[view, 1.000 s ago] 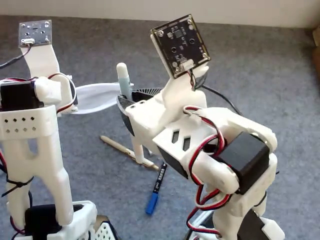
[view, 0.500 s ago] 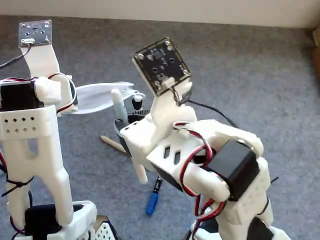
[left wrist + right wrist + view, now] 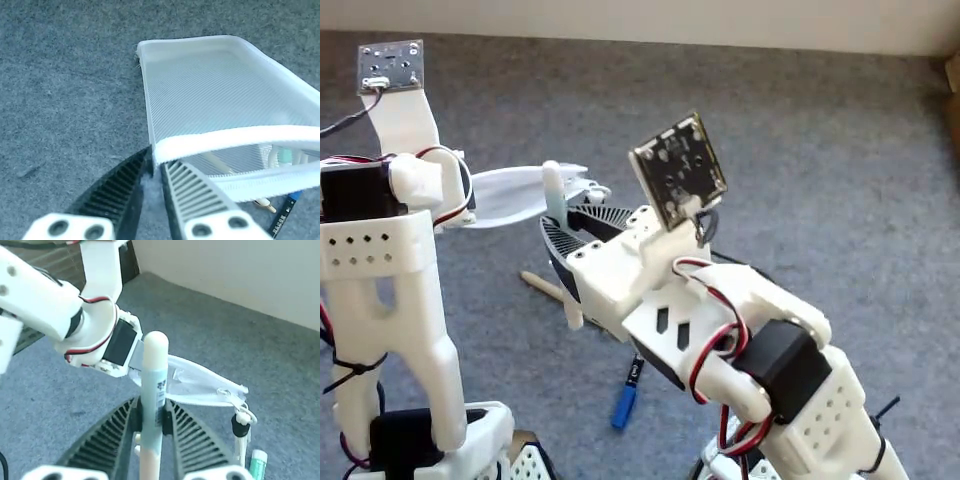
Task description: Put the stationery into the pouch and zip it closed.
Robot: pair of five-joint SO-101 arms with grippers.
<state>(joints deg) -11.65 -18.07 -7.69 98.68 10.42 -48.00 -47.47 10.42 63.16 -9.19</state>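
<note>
Pouch (image 3: pixel 215 85): one, in left gripper (image 3: pixel 155 162); one marker (image 3: pixel 155 357) in right gripper (image 3: pixel 151 410).

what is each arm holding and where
Left end effector pinches the pouch at its open rim; right end effector grips the white-capped stick around its barrel.

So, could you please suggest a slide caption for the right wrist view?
Right gripper holding a white-capped pen upright near the white mesh pouch.
</note>
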